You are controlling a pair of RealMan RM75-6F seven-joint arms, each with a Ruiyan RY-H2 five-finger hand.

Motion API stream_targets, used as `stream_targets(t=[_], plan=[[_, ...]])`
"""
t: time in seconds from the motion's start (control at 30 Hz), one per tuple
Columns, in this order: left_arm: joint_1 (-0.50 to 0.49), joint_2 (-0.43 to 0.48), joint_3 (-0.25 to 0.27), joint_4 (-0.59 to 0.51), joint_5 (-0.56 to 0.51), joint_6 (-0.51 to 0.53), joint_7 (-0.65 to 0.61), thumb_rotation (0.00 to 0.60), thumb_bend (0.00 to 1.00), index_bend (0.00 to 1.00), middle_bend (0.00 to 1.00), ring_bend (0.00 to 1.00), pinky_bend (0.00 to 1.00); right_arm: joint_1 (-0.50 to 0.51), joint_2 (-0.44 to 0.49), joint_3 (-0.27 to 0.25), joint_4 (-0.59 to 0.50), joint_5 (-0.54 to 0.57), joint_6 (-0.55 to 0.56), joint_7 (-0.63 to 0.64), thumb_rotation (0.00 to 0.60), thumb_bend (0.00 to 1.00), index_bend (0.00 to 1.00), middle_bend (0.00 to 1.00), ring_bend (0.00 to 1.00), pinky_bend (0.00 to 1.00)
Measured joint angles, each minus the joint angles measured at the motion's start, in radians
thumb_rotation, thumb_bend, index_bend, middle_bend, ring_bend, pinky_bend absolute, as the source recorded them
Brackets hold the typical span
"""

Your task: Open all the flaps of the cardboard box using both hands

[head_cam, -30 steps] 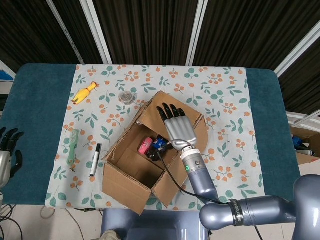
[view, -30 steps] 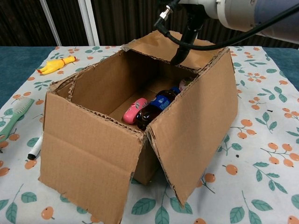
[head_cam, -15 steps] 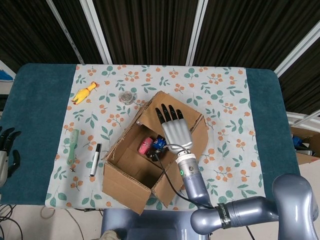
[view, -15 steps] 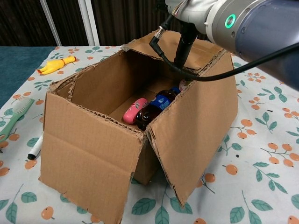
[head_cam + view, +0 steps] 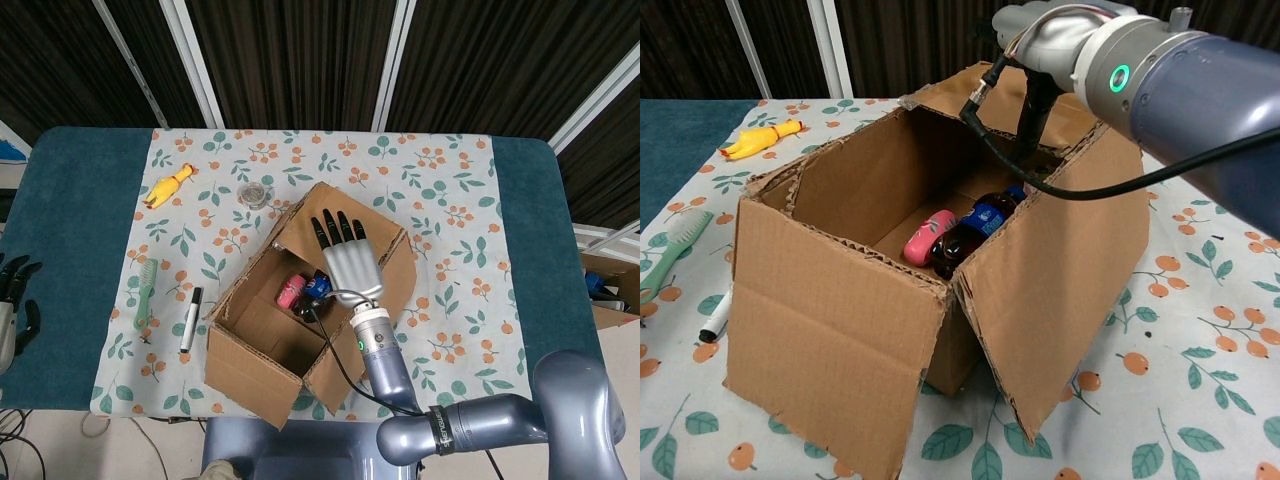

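Note:
The brown cardboard box (image 5: 262,352) stands mid-table with its top open; in the chest view the box (image 5: 830,300) has its front flap (image 5: 825,400) and right flap (image 5: 1060,270) hanging down outside. My right hand (image 5: 346,252) hovers flat, fingers stretched out, above the far flap (image 5: 318,198) at the box's back corner. In the chest view only its wrist (image 5: 1080,45) and one dark finger (image 5: 1033,110) reaching down to the far flap (image 5: 975,100) show. My left hand (image 5: 12,300) hangs off the table's left edge, holding nothing. Inside lie a dark bottle (image 5: 975,228) and a pink item (image 5: 925,238).
Left of the box lie a black-and-white marker (image 5: 190,318), a green brush (image 5: 145,291) and a yellow rubber chicken (image 5: 168,186). A small clear jar (image 5: 256,193) sits behind the box. Another carton (image 5: 606,290) stands beyond the table's right side.
My right forearm has swung in closer to my body while the hand stays flat above the far flap. My left hand has hardly moved at the left edge.

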Motion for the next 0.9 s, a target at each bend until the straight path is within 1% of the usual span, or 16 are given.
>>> stream_targets(t=[0.17, 0.37, 0.6, 0.77, 0.87, 0.9], plan=[[-0.002, 0.001, 0.0, 0.0, -0.006, 0.002, -0.001, 0.6, 0.63, 0.2, 0.16, 0.06, 0.0, -0.001, -0.003, -0.002, 0.028, -0.007, -0.019, -0.006, 0.6, 0.0, 0.0, 0.01, 0.01, 0.15], [-0.005, 0.0, 0.004, 0.0, -0.008, 0.004, 0.002, 0.6, 0.63, 0.2, 0.16, 0.06, 0.0, -0.007, -0.016, -0.012, 0.043, -0.029, -0.005, -0.027, 0.6, 0.0, 0.0, 0.01, 0.01, 0.15], [-0.006, 0.001, 0.008, -0.001, -0.011, 0.01, 0.003, 0.6, 0.63, 0.2, 0.16, 0.06, 0.0, -0.015, -0.029, -0.024, 0.073, -0.082, 0.013, -0.047, 0.6, 0.0, 0.0, 0.01, 0.01, 0.15], [-0.008, 0.001, 0.011, -0.001, -0.013, 0.008, 0.006, 0.6, 0.63, 0.2, 0.16, 0.06, 0.0, -0.02, -0.027, -0.029, 0.078, -0.096, 0.014, -0.072, 0.6, 0.0, 0.0, 0.02, 0.02, 0.15], [-0.009, 0.001, 0.013, -0.001, -0.013, 0.009, 0.005, 0.6, 0.63, 0.2, 0.16, 0.06, 0.0, -0.024, -0.023, -0.027, 0.074, -0.095, 0.007, -0.083, 0.6, 0.02, 0.0, 0.02, 0.02, 0.15], [-0.009, 0.001, 0.013, -0.002, -0.013, 0.009, 0.005, 0.6, 0.63, 0.2, 0.16, 0.06, 0.0, -0.026, -0.019, -0.023, 0.072, -0.094, 0.002, -0.082, 0.6, 0.04, 0.0, 0.02, 0.02, 0.15]])
